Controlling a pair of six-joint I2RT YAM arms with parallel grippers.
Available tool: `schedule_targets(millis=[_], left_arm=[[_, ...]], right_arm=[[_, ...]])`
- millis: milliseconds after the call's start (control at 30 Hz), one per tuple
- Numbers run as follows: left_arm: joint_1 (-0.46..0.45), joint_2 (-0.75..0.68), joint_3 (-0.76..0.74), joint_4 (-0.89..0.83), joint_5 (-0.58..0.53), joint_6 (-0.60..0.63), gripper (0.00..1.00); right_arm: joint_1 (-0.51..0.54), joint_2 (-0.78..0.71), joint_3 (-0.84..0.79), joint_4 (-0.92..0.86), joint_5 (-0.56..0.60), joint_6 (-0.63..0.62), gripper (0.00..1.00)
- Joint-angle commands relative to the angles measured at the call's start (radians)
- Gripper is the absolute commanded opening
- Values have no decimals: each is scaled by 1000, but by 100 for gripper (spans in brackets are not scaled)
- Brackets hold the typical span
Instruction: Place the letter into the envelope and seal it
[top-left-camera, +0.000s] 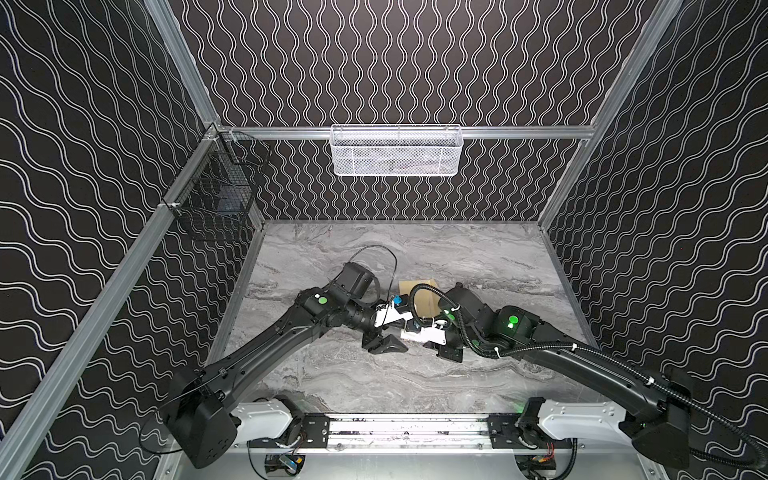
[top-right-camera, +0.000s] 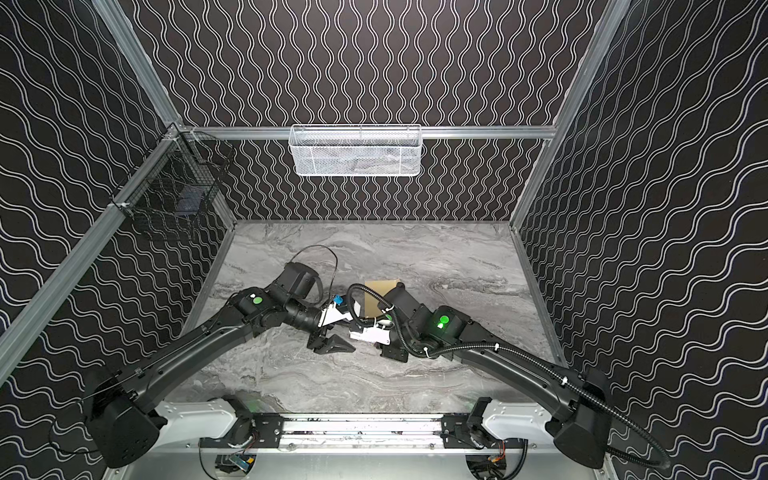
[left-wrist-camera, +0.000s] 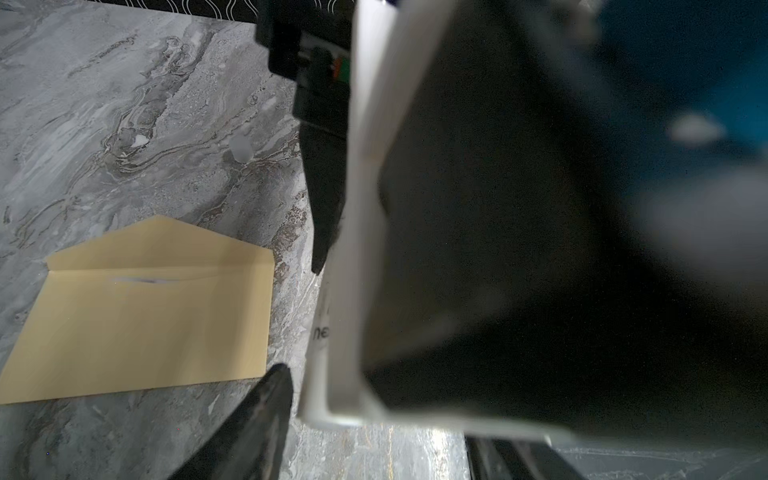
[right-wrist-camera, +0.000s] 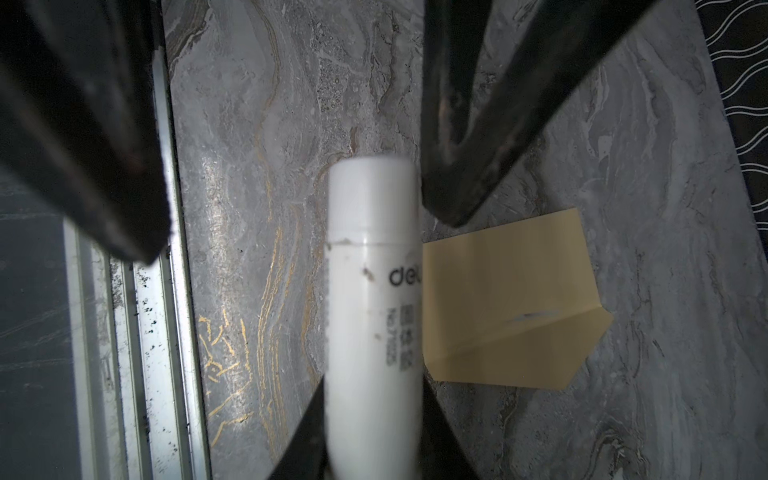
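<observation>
Envelope (left-wrist-camera: 145, 324) near right claw (right-wrist-camera: 374, 386), tight around tube (right-wrist-camera: 370, 249)

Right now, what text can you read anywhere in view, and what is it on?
"del", cut off: white glue stick, held by the right gripper.
"ne", cut off: apparently the same stick, left wrist view.
Small print under "del": too blurred to read.
Tan envelope: no text visible.

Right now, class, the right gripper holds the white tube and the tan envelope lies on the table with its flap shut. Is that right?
Not quite. The flap is open, as the left wrist view shows. The rest stands: the right gripper holds the white tube and the envelope lies on the table.
</observation>
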Motion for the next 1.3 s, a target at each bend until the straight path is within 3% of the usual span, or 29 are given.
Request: schedule_targets(millis=[0,533,633,767,867,1000,1067,1200,1267], left_arm=[[-2,11,5,18,1,-7,65],[-15,92,25,-10,6,-27,55],[-14,96,25,-4,4,-33,45],[-14,107,30,-15,16,-26,20],[-14,115,34,-21,22,-25,13],[-14,118,36,-19,37,-27,5],[-15,116,33,-17,49,-29,1],[-9,103,24,13,77,-50,0],[0,91,17,50,96,-72,0]], right_arm=[[4,1,2,11,-24,-22,3],[16,11,15,22,-33,-15,2],[19,10,15,24,-34,-13,2],[22,13,15,30,-28,-12,2],[22,15,16,33,-25,-10,3],[22,17,19,41,-20,1,16],[22,14,21,48,-9,11,30],[19,-29,13,95,26,59,48],[2,-75,-6,141,28,94,61]])
